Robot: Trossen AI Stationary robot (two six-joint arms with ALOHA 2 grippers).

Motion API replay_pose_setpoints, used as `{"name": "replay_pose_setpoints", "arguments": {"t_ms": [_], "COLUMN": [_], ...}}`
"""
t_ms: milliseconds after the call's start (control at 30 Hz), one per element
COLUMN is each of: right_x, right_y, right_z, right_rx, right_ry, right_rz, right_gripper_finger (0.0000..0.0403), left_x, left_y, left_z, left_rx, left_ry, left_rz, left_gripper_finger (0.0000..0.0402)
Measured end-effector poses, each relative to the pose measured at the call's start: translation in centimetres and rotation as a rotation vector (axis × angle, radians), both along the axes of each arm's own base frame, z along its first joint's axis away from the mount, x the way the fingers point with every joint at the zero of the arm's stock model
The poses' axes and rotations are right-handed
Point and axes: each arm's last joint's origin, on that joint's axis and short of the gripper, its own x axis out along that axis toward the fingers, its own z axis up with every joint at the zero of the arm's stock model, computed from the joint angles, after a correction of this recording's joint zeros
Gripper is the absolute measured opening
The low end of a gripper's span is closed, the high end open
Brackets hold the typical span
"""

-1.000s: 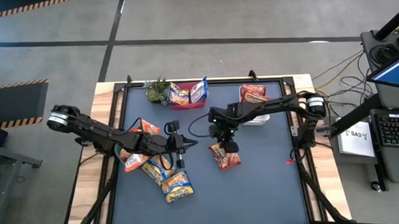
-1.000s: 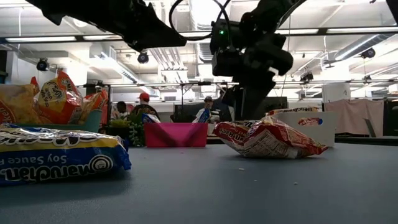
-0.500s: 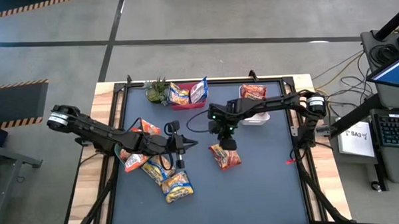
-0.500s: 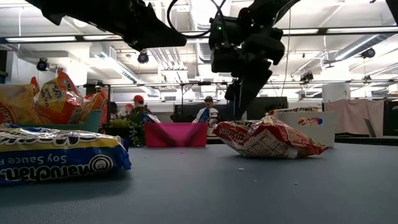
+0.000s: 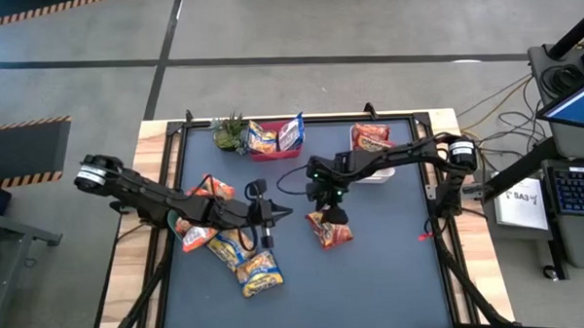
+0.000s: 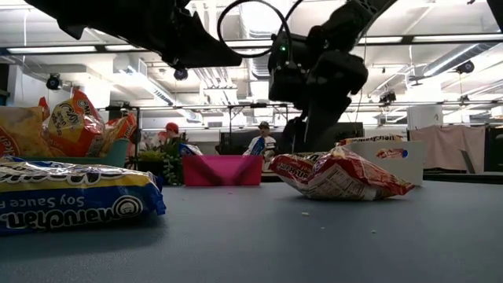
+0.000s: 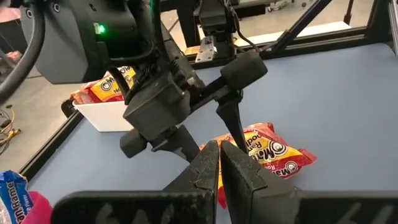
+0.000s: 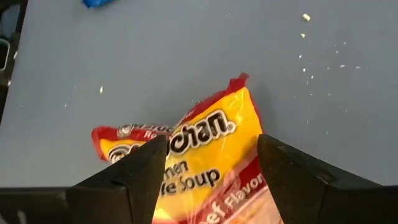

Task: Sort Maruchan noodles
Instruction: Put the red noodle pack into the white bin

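Fingers of right gripper spread open above red ramen packet, frame centre; left gripper closed, empty. Pick step: next likely descend, clamp packet.

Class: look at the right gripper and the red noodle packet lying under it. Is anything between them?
Nothing visible. The right gripper hangs open directly over the red noodle packet on the table, one finger at each side.
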Motion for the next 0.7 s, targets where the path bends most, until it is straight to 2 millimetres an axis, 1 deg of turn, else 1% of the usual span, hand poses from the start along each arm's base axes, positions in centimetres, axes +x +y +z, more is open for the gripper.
{"name": "replay_pose_setpoints", "arguments": {"t_ms": [300, 367, 433, 600, 700], "right_x": [-0.4, -0.5, -0.6, -0.7, -0.7], "right_y": [-0.1, -0.1, -0.1, 0.0, 0.0], "right_z": [-2.3, -2.5, -2.7, -2.9, -2.8], "right_rx": [0.047, 0.057, 0.063, 0.065, 0.065], "right_ry": [-0.049, -0.053, -0.053, -0.050, -0.054], "right_rz": [-0.112, -0.129, -0.138, -0.141, -0.140], "right_gripper_finger": [0.0222, 0.0207, 0.0179, 0.0084, 0.0035], "left_x": [0.2, 0.2, 0.2, 0.3, 0.3], "left_y": [-0.1, -0.1, -0.1, -0.1, -0.1], "left_z": [-0.1, 0.0, 0.0, 0.1, 0.1], "left_rx": [0.000, -0.002, -0.002, -0.005, -0.007], "left_ry": [0.000, -0.008, -0.008, -0.018, -0.027], "left_rz": [0.000, 0.000, 0.000, 0.000, 0.000], "left_gripper_finger": [0.0000, 0.0000, 0.0000, 0.0000, 0.0000]}}
